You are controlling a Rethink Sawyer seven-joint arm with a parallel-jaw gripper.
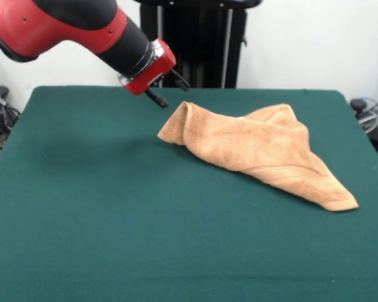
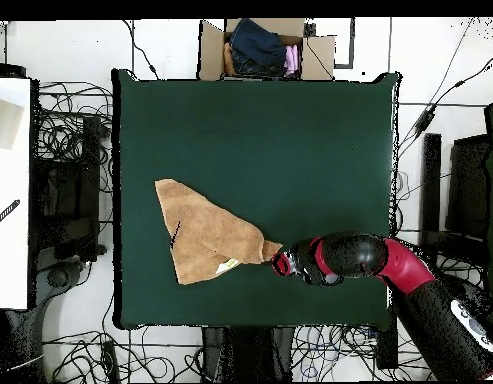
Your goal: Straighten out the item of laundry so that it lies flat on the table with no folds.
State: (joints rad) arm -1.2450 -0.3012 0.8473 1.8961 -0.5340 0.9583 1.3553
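Looking across the table, you see the towel bunched in a folded wedge right of centre, one corner trailing toward the near right. Your gripper hovers just left of its raised far-left tip, dark fingers spread apart and empty. From overhead the towel shows a pale label near its edge, and a cardboard box of clothes sits beyond the table.

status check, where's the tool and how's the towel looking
Tool open, empty, raised beside towel's bunched corner. Towel still folded over itself, crumpled, not flat. Nothing else on table.
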